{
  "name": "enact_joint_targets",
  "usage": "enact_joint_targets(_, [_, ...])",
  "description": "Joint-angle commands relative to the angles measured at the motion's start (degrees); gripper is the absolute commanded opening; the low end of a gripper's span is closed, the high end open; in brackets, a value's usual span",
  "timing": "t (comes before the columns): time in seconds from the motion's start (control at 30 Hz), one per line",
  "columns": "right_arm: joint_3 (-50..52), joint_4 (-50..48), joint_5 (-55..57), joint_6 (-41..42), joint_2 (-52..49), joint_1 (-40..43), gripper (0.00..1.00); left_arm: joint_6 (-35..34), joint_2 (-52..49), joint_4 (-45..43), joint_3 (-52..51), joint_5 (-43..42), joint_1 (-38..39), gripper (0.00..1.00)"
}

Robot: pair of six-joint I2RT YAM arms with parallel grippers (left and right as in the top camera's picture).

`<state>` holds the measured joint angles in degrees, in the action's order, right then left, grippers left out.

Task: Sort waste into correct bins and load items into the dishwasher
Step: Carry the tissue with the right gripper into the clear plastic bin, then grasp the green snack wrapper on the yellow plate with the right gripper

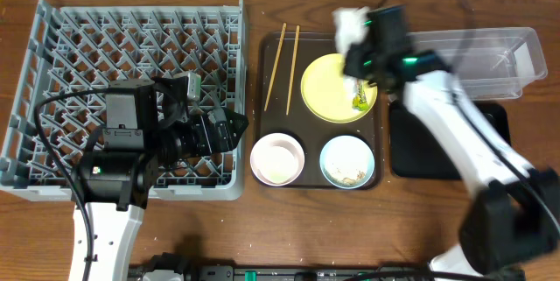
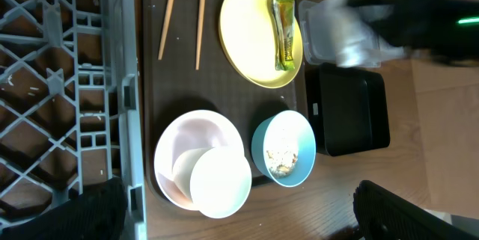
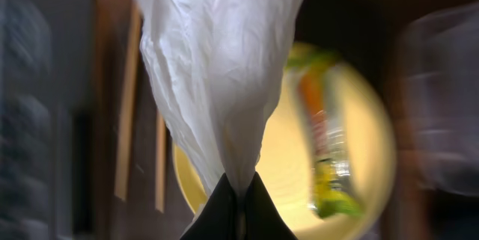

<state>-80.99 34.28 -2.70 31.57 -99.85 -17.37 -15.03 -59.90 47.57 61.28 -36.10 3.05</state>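
Observation:
My right gripper (image 3: 241,195) is shut on the white paper napkin (image 3: 217,68) and holds it in the air above the pale-yellow plate (image 1: 328,78); the napkin shows blurred in the overhead view (image 1: 352,25). The green-and-orange wrapper (image 1: 360,97) lies on the plate's right side. Two chopsticks (image 1: 284,58) lie left of the plate. The white bowl (image 1: 277,159) holds the small white cup (image 2: 219,182). The light-blue bowl (image 1: 347,161) holds rice crumbs (image 2: 283,156). My left gripper (image 1: 223,132) is open and empty beside the grey dish rack (image 1: 52,62). The clear tub (image 1: 490,58) and black tray (image 1: 420,154) lie at the right.
The plate, bowls and chopsticks rest on a brown serving tray (image 1: 262,106) in the middle. The right arm (image 1: 455,141) reaches across the black tray. The left arm's body (image 1: 122,141) covers the rack's front right part.

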Motion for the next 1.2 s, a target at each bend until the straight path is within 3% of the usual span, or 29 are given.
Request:
enact_joint_targets(0.0, [-0.96,3.98,4.63,13.75,4.57,7.34,0.01,-0.11,0.02,0.17,1.2,-0.98,-0.2,0.98])
enact_joint_targets(0.17, [-0.28,9.29,15.43,28.83,2.91,15.41,0.01,-0.13,0.02,0.2,1.2,-0.98,-0.2,0.98])
enact_joint_targets(0.37, [-0.11,5.29,12.26,31.76,-4.57,20.94,0.01,-0.11,0.02,0.17,1.2,-0.98,-0.2,0.98])
enact_joint_targets(0.4, [-0.11,4.85,10.97,31.54,-5.05,21.24,0.07,-0.13,0.02,0.22,1.2,-0.98,-0.2,0.98])
enact_joint_targets(0.43, [-0.11,4.63,9.35,31.04,-5.18,21.51,0.19,-0.11,0.02,0.35,1.2,-0.98,-0.2,0.98])
enact_joint_targets(0.5, [-0.31,3.91,5.05,27.3,-4.57,21.77,0.4,-0.11,0.02,0.81,1.2,-0.98,-0.2,0.98])
enact_joint_targets(0.57, [-0.44,2.4,1.31,21.77,-3.17,21.64,0.48,-0.11,0.02,1.44,1.2,-0.96,-0.2,0.98])
enact_joint_targets(0.67, [-0.44,0.37,-5.03,11.76,0.26,20.5,0.52,-0.11,0.02,1.68,1.2,-0.96,-0.2,0.98])
enact_joint_targets(0.77, [-0.44,-1.57,-14.84,-3.34,3.34,17.77,0.53,-0.09,0.02,1.33,1.2,-0.96,-0.2,0.98])
enact_joint_targets(0.87, [-0.44,1.11,-18.34,-13.4,4.96,13.05,0.57,-0.09,0.02,0.98,1.2,-0.96,-0.2,0.98])
enact_joint_targets(0.97, [-0.17,5.7,-14.21,-16.63,4.5,7.39,0.55,-0.09,0.02,0.81,1.2,-0.96,-0.2,0.98])
enact_joint_targets(1.17, [1.25,7.21,9.62,-13.0,-1.7,-2.64,0.54,-0.09,0.02,0.83,1.2,-0.96,-0.2,0.98])
